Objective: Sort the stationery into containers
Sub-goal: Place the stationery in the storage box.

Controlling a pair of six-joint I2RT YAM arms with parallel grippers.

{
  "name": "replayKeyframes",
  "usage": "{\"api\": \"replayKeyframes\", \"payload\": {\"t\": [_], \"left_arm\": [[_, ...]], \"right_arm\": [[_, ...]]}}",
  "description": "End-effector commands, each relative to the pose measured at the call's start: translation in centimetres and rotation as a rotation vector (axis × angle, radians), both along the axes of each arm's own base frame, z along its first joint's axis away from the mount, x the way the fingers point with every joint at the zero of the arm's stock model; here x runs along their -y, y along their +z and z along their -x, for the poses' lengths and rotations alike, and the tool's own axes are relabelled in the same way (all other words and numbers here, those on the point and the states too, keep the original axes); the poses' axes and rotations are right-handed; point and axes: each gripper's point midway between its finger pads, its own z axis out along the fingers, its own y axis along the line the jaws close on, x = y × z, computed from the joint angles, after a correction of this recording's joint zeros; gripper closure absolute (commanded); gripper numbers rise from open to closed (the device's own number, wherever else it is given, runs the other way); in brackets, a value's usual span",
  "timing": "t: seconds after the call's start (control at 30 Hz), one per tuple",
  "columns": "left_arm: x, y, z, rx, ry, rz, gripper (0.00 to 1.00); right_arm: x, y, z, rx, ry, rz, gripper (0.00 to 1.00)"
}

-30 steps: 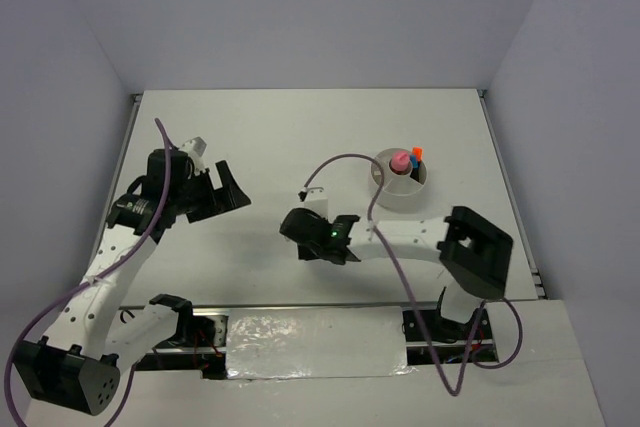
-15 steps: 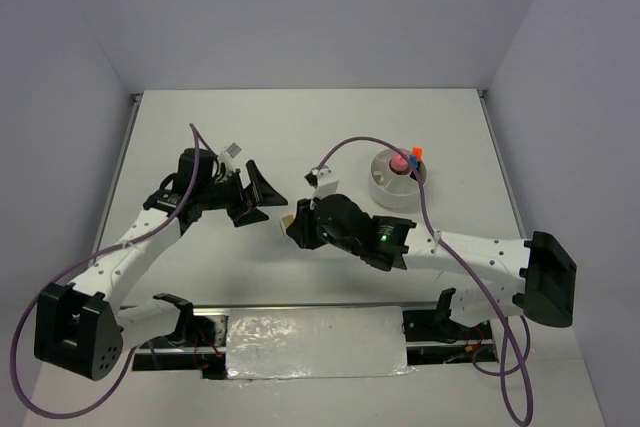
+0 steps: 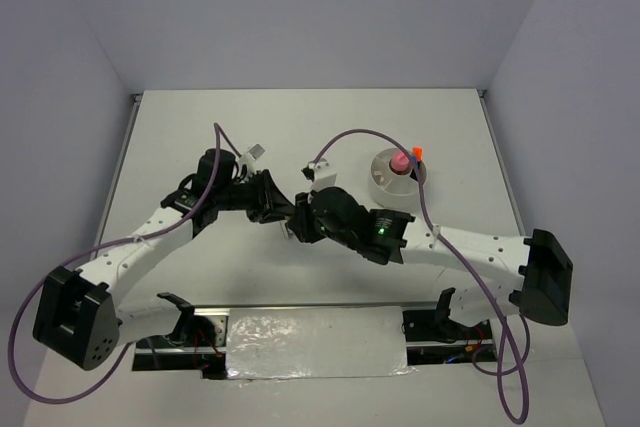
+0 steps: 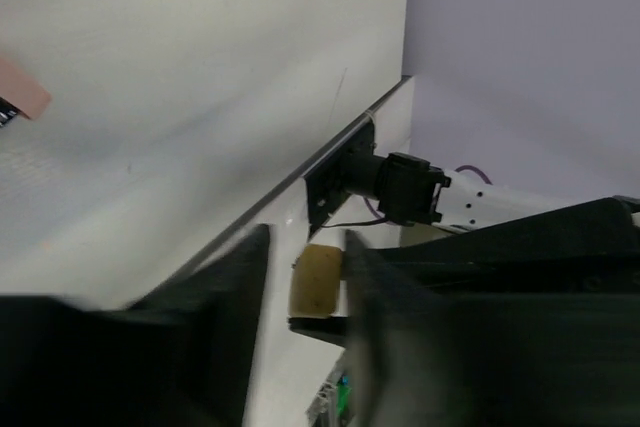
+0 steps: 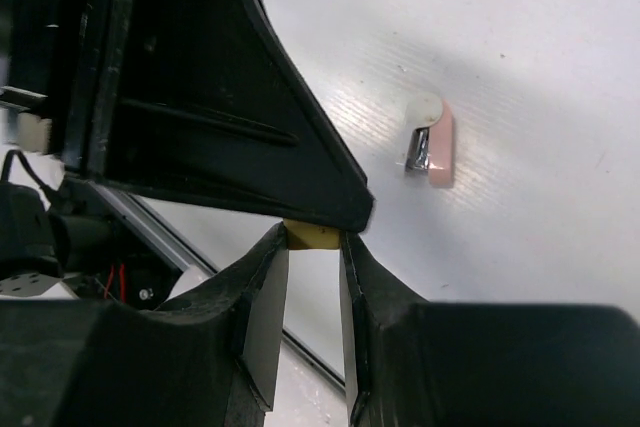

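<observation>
Meeting point: the left gripper (image 3: 278, 209) and the right gripper (image 3: 297, 223) are crowding tip to tip at the middle of the counter (image 3: 300, 127), slightly toward its near edge.
Tan piece: the tan piece (image 5: 314, 237) is being pinched at the very tips of the right jaws, which are clamping on it.
Left jaws: they are standing apart and straddling that same piece in the left wrist view. I cannot tell whether either one is touching it.
White tub: the white tub (image 3: 378, 189) is sitting between the middle and the right edge, well apart from the grippers. A pink cylinder (image 3: 399, 160) and an orange-tipped marker (image 3: 416, 152) are standing in it.
Loose item: a pink piece (image 5: 437, 152) with a shiny part is lying on the counter near the jaws.
Step, as I read it: a hand-across of the tan piece is getting under way.
Risk, drop: the hold is only on a sliver, so a nudge from the left finger could be popping the piece loose.
Risk, timing: the piece falls if the right jaws are opening before the left ones are closing.
Risk, clash: the fingers are working so close together that they could knock each other.
</observation>
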Motion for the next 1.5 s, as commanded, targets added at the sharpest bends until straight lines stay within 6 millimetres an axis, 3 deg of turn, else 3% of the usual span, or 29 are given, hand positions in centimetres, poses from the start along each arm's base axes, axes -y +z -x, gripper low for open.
{"api": "replayKeyframes", "payload": {"t": [0.0, 0.03, 0.1, 0.17, 0.23, 0.3, 0.33, 0.37, 0.4, 0.43, 0.47, 0.53, 0.57, 0.63, 0.67, 0.7, 0.73, 0.77, 0.8, 0.93, 1.0, 1.07, 1.1, 1.13, 1.2, 1.47], "left_arm": [[1.1, 1.8, -0.8, 0.064, -0.018, 0.039, 0.66], [1.3, 2.1, -1.0, 0.076, -0.023, 0.043, 0.79], [1.6, 2.3, -1.2, 0.087, -0.025, 0.04, 0.91], [2.0, 3.2, -1.6, 0.128, -0.024, 0.039, 0.98], [2.6, 4.1, -2.0, 0.172, -0.022, 0.025, 1.0], [3.1, 4.4, -2.4, 0.202, -0.027, -0.001, 1.0], [3.4, 4.5, -3.6, 0.232, -0.011, -0.031, 1.0], [3.6, 4.3, -4.0, 0.235, -0.011, -0.047, 1.0], [4.1, 5.1, -4.7, 0.274, -0.015, -0.05, 1.0], [4.4, 4.0, -5.9, 0.262, 0.005, -0.085, 1.0], [4.5, 3.8, -6.6, 0.265, 0.016, -0.101, 1.0], [5.7, 4.0, -8.8, 0.273, 0.036, -0.117, 1.0], [6.1, 4.0, -9.8, 0.28, 0.055, -0.13, 1.0], [8.2, 4.5, -11.8, 0.301, 0.059, -0.138, 1.0], [8.8, 4.3, -12.7, 0.304, 0.076, -0.154, 1.0], [10.3, 6.0, -13.4, 0.352, 0.068, -0.132, 1.0], [11.4, 4.3, -14.3, 0.338, 0.059, -0.164, 1.0], [11.9, 3.9, -15.2, 0.354, 0.082, -0.201, 1.0], [13.4, 4.0, -15.1, 0.38, 0.062, -0.218, 1.0], [17.5, 3.4, -16.6, 0.452, 0.04, -0.314, 1.0], [18.9, 3.4, -16.8, 0.486, 0.041, -0.334, 0.94], [20.4, 1.5, -16.2, 0.486, 0.005, -0.369, 0.92], [20.7, 1.9, -16.7, 0.517, 0.018, -0.391, 0.92], [20.8, 0.2, -17.0, 0.509, 0.022, -0.442, 0.91], [21.9, -0.8, -16.8, 0.511, 0.008, -0.461, 0.91], [21.3, -1.8, -17.3, 0.521, 0.065, -0.506, 0.87]], "right_arm": [[0.4, 0.9, -1.4, 0.031, -0.042, 0.023, 0.74], [0.6, 0.8, -1.6, 0.028, -0.051, 0.028, 0.74], [0.8, 0.4, -1.8, 0.021, -0.058, 0.035, 0.74], [1.1, 0.3, -2.0, 0.016, -0.064, 0.034, 0.72], [1.4, 0.5, -1.9, 0.013, -0.063, 0.02, 0.64], [2.1, 0.5, -1.9, 0.012, -0.073, 0.005, 0.42], [2.5, 0.7, -1.9, 0.006, -0.084, -0.006, 0.22], [3.4, 1.6, -1.9, 0.014, -0.099, -0.031, 0.15], [4.9, 1.1, -2.3, -0.007, -0.153, -0.012, 0.0], [6.0, 1.2, -2.5, -0.011, -0.185, -0.01, 0.0], [7.4, 2.4, -2.5, -0.002, -0.216, -0.035, 0.0], [10.9, 2.6, -2.7, -0.017, -0.327, -0.003, 0.0], [12.3, 4.5, -2.3, 0.01, -0.351, -0.037, 0.0], [15.5, 5.1, -1.9, 0.018, -0.443, -0.005, 0.0], [16.8, 6.5, -1.7, 0.025, -0.49, -0.023, 0.0], [19.2, 6.2, -0.8, -0.007, -0.549, 0.008, 0.0], [20.6, 6.6, -0.7, -0.008, -0.598, 0.011, 0.0], [21.8, 7.9, -0.6, 0.003, -0.64, 0.001, 0.0], [23.3, 7.7, 0.1, -0.01, -0.663, 0.036, 0.0], [25.8, 9.6, 1.3, -0.008, -0.71, 0.011, 0.0], [27.0, 10.4, 1.7, -0.001, -0.739, -0.01, 0.0], [27.9, 11.6, 2.4, 0.017, -0.744, -0.068, 0.0], [28.4, 12.0, 2.6, 0.026, -0.748, -0.082, 0.0], [28.9, 12.5, 3.0, 0.034, -0.75, -0.109, 0.0], [29.7, 13.1, 3.4, 0.046, -0.755, -0.123, 0.0], [30.6, 14.0, 3.5, 0.088, -0.748, -0.104, 0.0]]}}
